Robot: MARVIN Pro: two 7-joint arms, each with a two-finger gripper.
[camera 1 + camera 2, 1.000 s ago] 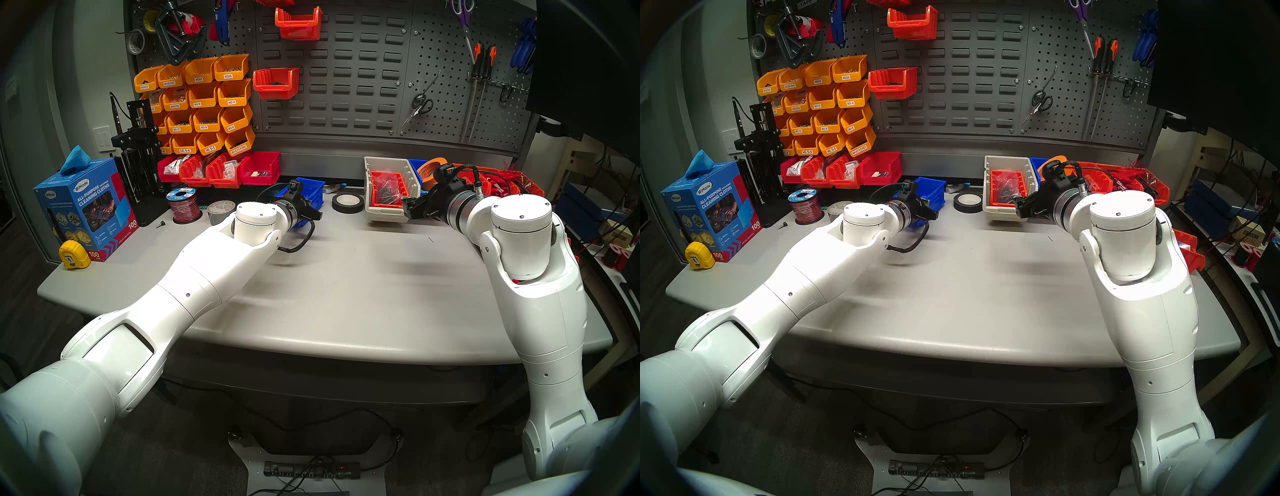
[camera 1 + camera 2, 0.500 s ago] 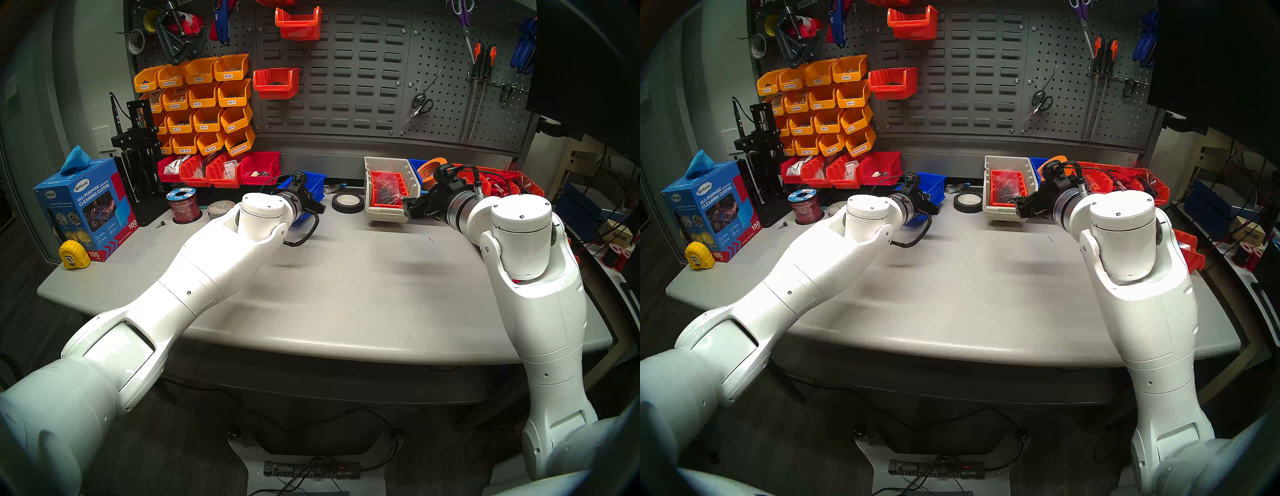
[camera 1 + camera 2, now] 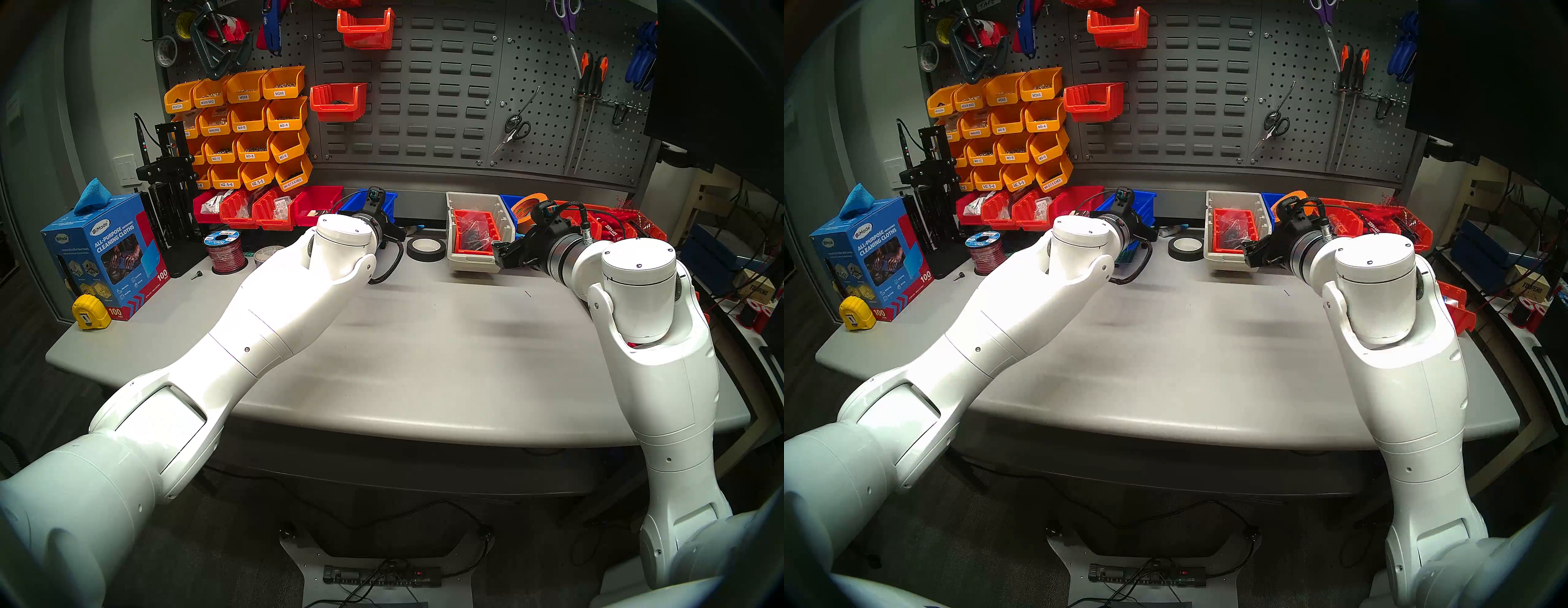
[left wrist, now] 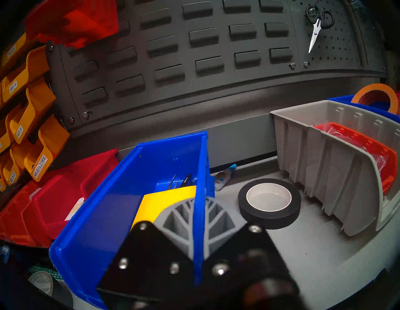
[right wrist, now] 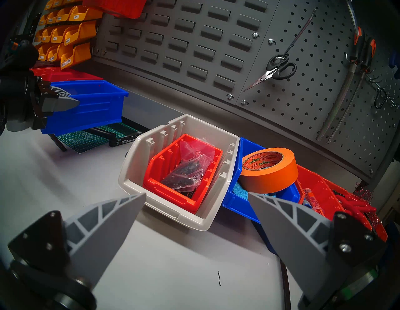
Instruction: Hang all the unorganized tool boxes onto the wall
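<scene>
Since the earlier frames the left gripper (image 4: 198,233) has risen toward the wall (image 3: 424,85), carrying the blue bin (image 4: 121,207) clear of the table (image 3: 424,339). Its fingers (image 4: 218,218) are clamped on the bin's right side wall; the bin's long axis runs toward 12 o'clock, level. Only the right wrist view shows the gap beneath it. The right gripper (image 5: 197,207) hangs with jaws wide apart and empty, near the beige bin (image 5: 134,164); a second blue bin (image 5: 233,197) touches that at 3 o'clock.
</scene>
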